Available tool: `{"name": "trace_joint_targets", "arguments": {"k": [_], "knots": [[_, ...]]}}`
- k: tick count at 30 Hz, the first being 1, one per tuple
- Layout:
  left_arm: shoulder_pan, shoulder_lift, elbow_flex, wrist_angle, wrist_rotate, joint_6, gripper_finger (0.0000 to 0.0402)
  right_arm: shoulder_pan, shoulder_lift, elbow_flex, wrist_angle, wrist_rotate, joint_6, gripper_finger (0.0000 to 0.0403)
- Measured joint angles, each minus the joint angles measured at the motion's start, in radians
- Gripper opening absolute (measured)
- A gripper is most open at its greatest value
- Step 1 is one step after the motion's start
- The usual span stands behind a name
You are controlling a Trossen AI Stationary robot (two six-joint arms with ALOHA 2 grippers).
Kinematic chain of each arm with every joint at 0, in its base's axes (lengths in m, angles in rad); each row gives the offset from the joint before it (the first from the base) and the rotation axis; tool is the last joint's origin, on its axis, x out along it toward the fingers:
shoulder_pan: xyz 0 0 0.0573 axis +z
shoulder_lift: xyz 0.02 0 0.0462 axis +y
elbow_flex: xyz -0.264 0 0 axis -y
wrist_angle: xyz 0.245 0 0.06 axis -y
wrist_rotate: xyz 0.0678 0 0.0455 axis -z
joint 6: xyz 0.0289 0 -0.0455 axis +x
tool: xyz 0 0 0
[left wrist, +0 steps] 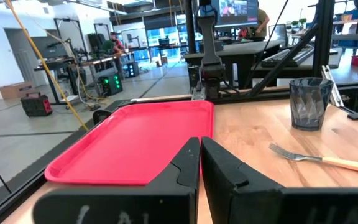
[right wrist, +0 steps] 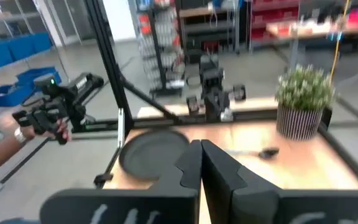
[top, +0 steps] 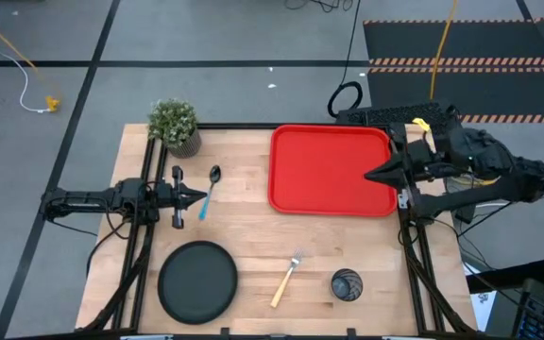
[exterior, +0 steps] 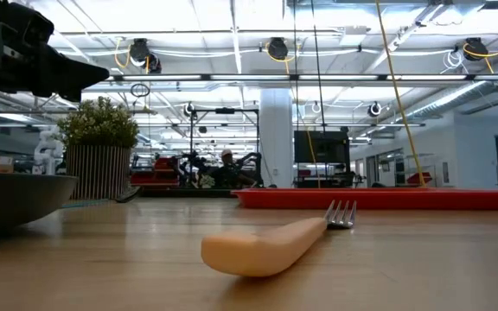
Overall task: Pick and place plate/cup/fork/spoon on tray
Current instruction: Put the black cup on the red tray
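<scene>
The red tray [top: 331, 170] lies at the table's far right. The black plate [top: 197, 280] lies at the near left, the fork [top: 287, 280] with its tan handle at the near middle, the dark cup [top: 347, 283] stands to the fork's right. The spoon [top: 210, 189] with a blue handle lies near the potted plant. My left gripper [top: 201, 197] is shut and empty, hovering beside the spoon's handle. My right gripper [top: 370, 176] is shut and empty over the tray's right edge.
A potted green plant [top: 175, 126] stands at the table's far left corner. A person's hand holding a device shows beyond the table in the right wrist view [right wrist: 42, 118]. Bare wood lies between the plate and the tray.
</scene>
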Motion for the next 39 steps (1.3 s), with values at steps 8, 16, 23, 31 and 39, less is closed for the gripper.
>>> {"name": "trace_joint_targets", "arguments": {"k": [8, 16, 23, 31, 39], "knots": [[0.000, 0.000, 0.000, 0.040, 0.000, -0.010, 0.0019, 0.043, 0.090, 0.071, -0.157, 0.000, 0.098, 0.0000], [0.000, 0.000, 0.000, 0.236, -0.001, -0.147, 0.0019, 0.128, 0.131, 0.019, -0.190, 0.034, 0.199, 0.0000], [-0.001, 0.000, 0.000, 0.290, 0.001, -0.299, 0.0019, 0.224, 0.133, -0.159, -0.156, 0.144, 0.273, 0.0000], [-0.070, 0.073, 0.034, 0.382, 0.027, -0.353, 0.0019, 0.297, 0.134, -0.363, 0.051, 0.161, 0.321, 0.0000], [-0.253, 0.434, 0.218, 0.478, -0.036, -0.334, 0.0019, 0.353, 0.133, -0.470, 0.215, 0.162, 0.365, 0.0000]]}}
